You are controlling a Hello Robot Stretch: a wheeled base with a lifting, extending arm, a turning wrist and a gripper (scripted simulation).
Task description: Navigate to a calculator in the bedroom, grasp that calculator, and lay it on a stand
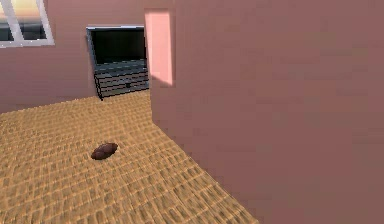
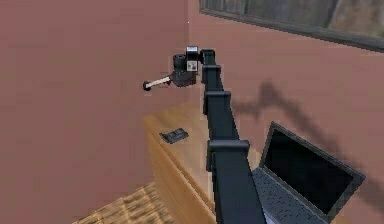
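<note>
Arm side view: fingers point left off the dark wrist body with bare pink wall behind them, so nothing is held. How wide they stand can't be told.

Lower in the picture a small flat dark slab lies on the wooden worktop. It reads as the calculator, lying flat just left of the arm, near the worktop's left end. Can't tell whether the fingers are over it or farther out toward the wall.

Right of the arm and nearer is an open laptop, screen up. A dark frame hangs on the far wall.

Step in hand, as I judge it, is the grasp, not yet made. To do it well:
- Line the fingers up over the slab first, then lower straight down.
- Take it across its narrow side; it is thin, so go low, nearly to the wood.
- Don't sweep right into the laptop or push out into the wall.
- Lift clear before the base moves.

Forward view: a TV sits on a dark stand at the far left, a likely drop spot. Between is wooden floor with a brown oval thing to steer round, and a wall corner close on the right.
</note>
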